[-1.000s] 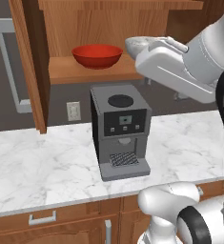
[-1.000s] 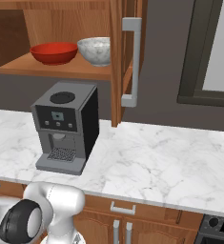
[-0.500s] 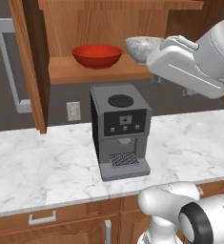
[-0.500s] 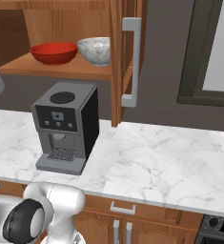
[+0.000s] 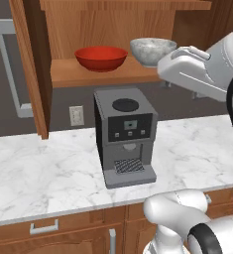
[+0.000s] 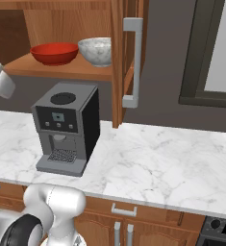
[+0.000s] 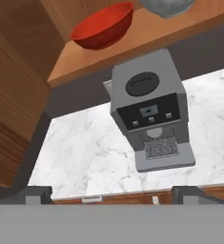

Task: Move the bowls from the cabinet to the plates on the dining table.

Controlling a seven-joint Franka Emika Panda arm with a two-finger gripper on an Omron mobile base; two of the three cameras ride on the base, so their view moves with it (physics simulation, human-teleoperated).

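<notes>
Bowls (image 5: 101, 58) sit on the cabinet (image 5: 93, 74) shelf above the marble counter (image 6: 157, 158); hand (image 7: 111, 193) fingers apart.

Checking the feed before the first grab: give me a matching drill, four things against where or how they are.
Things:
1. red bowl
2. marbled bowl
3. coffee machine
4. gripper

States:
A. on the marble counter, under the shelf
B. open, holding nothing
C. on the cabinet shelf, nearer the right door
D. on the cabinet shelf, to the left of the other bowl

Pairs: 1-D, 2-C, 3-A, 4-B
</notes>
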